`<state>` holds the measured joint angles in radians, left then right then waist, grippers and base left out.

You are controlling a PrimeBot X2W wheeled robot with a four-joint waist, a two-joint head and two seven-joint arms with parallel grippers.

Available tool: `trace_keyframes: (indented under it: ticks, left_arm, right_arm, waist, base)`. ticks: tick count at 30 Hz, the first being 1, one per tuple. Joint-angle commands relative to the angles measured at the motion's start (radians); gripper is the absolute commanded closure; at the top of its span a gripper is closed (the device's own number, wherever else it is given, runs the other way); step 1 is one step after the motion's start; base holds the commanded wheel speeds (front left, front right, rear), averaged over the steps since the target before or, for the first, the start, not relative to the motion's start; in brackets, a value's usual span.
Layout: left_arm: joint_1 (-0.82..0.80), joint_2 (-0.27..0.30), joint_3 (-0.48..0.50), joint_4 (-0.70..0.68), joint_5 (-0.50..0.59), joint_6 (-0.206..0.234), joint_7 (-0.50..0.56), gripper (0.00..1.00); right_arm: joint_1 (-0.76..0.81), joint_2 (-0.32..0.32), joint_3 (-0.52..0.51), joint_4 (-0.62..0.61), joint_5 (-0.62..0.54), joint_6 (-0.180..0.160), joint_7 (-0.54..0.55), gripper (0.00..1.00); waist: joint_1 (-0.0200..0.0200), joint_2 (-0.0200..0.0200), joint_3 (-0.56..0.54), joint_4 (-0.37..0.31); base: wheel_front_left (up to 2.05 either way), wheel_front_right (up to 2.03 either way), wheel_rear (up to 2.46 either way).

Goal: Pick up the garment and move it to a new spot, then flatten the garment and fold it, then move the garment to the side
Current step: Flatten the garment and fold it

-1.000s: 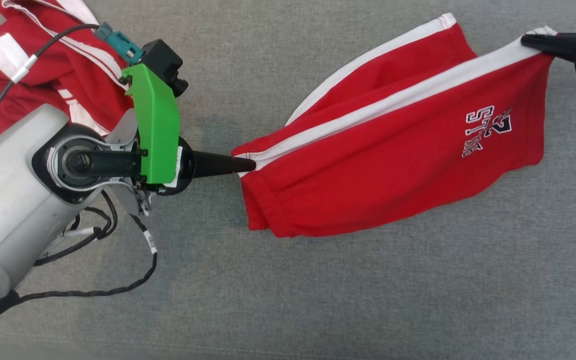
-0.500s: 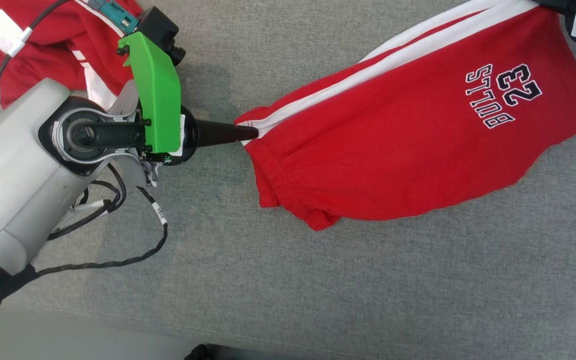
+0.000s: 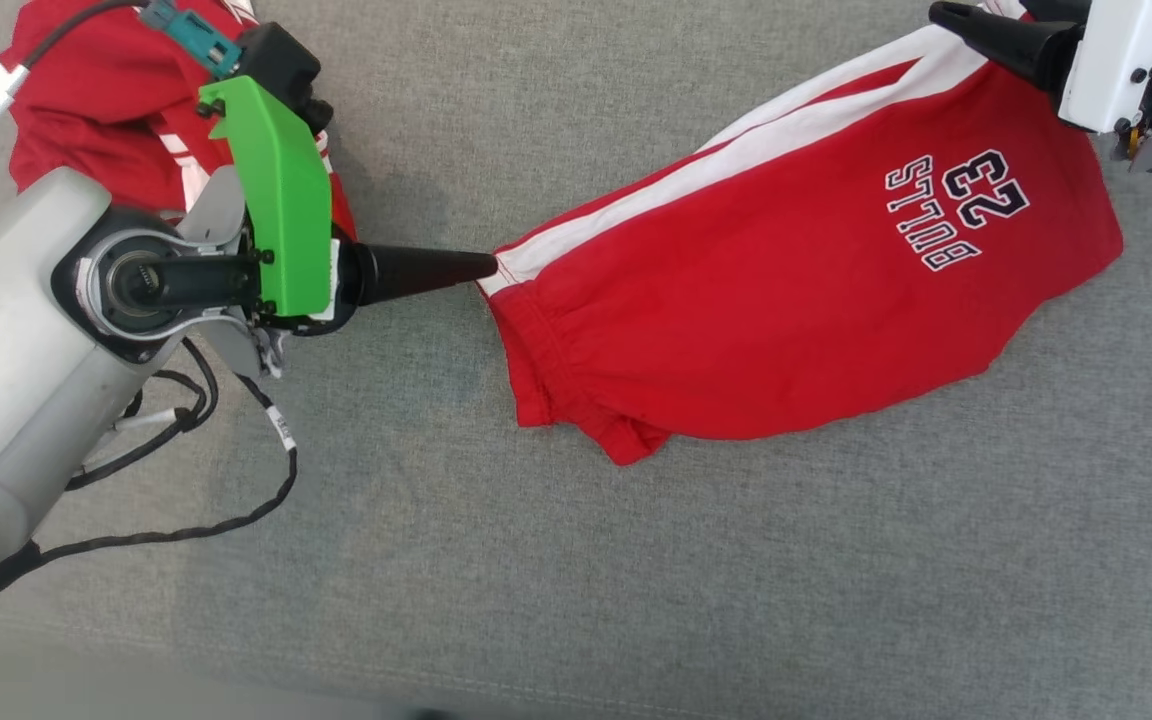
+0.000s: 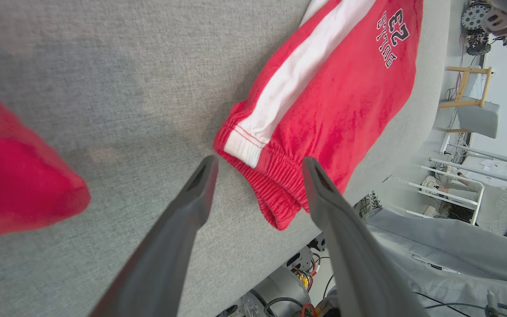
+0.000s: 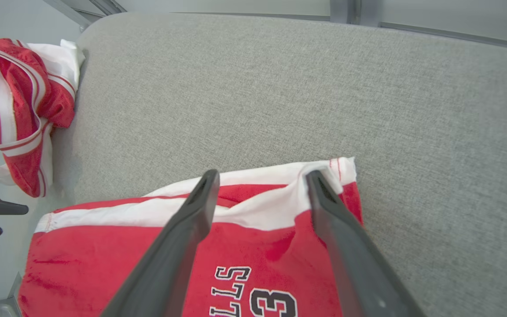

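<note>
The garment [image 3: 796, 300] is a pair of red shorts with a white side stripe and a "BULLS 23" print, lying spread on the grey cushion [image 3: 636, 560]. My left gripper [image 3: 488, 266] is open at the waistband corner, and the left wrist view shows its fingers apart around the garment's [image 4: 324, 97] white stripe end, left gripper [image 4: 259, 162] holding nothing. My right gripper [image 3: 946, 15] is open over the leg hem at the top right. In the right wrist view the right gripper [image 5: 262, 175] straddles the white hem of the garment [image 5: 104, 259] without gripping it.
A second red-and-white garment [image 3: 86, 110] lies bunched at the far left behind my left arm, also visible as a pile [image 5: 20, 119] near the cushion's corner. Black cables [image 3: 236, 500] hang under the left forearm. A wooden chair [image 4: 464, 88] stands beyond the cushion's edge.
Both grippers have opened and let go of the shorts, which now rest on the cushion. The right gripper has come further into the head view; the head view itself has shifted a little.
</note>
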<state>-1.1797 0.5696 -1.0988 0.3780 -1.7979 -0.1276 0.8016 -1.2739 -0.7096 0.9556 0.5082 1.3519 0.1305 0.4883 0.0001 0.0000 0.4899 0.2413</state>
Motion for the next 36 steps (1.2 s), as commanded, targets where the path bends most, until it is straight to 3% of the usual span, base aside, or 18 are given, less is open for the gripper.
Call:
trace_keyframes:
  ticks: [1, 8, 13, 17, 24, 28, 30, 33, 36]
  left_arm:
    - [0.015, 0.015, 0.009, -0.017, 0.028, -0.004, -0.024, 0.00]
    - [0.079, 0.090, 0.053, -0.106, 0.164, -0.004, -0.233, 0.00]
    - [0.166, 0.146, 0.090, -0.135, 0.299, -0.001, -0.494, 0.00]
    - [0.234, 0.175, 0.107, -0.144, 0.417, 0.059, -0.700, 0.00]
    - [0.370, 0.181, 0.122, -0.203, 0.571, 0.229, -0.998, 0.00]
    - [0.460, 0.138, 0.155, -0.257, 0.664, 0.331, -1.062, 0.00]
    - [0.522, 0.075, 0.223, -0.301, 0.703, 0.368, -1.068, 0.00]
    - [0.629, -0.002, 0.316, -0.354, 0.832, 0.399, -1.067, 0.00]
    - [0.722, -0.091, 0.401, -0.394, 0.977, 0.396, -1.067, 0.00]
  right_arm:
    - [0.017, -0.013, -0.003, -0.001, -0.019, 0.000, -0.050, 0.00]
    - [0.092, 0.008, -0.038, 0.035, -0.058, 0.000, -0.336, 0.00]
    - [0.181, 0.011, -0.052, 0.034, -0.067, 0.000, -0.520, 0.00]
    - [0.254, 0.004, -0.055, 0.049, -0.079, 0.000, -0.638, 0.00]
    - [0.357, 0.030, -0.056, 0.123, -0.065, 0.000, -0.716, 0.00]
    - [0.392, 0.036, -0.049, 0.173, -0.041, 0.000, -0.707, 0.00]
    - [0.403, 0.043, -0.044, 0.201, -0.023, 0.000, -0.688, 0.00]
    - [0.412, 0.041, -0.035, 0.236, -0.003, 0.000, -0.658, 0.00]
    - [0.408, 0.035, -0.027, 0.283, 0.017, 0.000, -0.618, 0.00]
  waist:
    - [-0.0001, 0.0000, -0.055, -0.020]
    - [-0.0001, 0.0000, -0.149, -0.040]
    - [-0.0001, 0.0000, -0.206, -0.048]
    - [-0.0001, 0.0000, -0.242, -0.044]
    - [-0.0001, 0.0000, -0.278, -0.020]
    - [-0.0001, 0.0000, -0.276, 0.010]
    - [-0.0001, 0.0000, -0.268, 0.025]
    - [-0.0001, 0.0000, -0.252, 0.052]
    - [-0.0001, 0.0000, -0.234, 0.085]
  base:
    - [0.00, 0.00, 0.00]
    - [0.00, 0.00, 0.00]
    - [0.00, 0.00, 0.00]
    - [0.00, 0.00, 0.00]
    - [0.00, 0.00, 0.00]
    - [0.00, 0.00, 0.00]
    - [0.00, 0.00, 0.00]
    - [0.00, 0.00, 0.00]
    - [0.00, 0.00, 0.00]
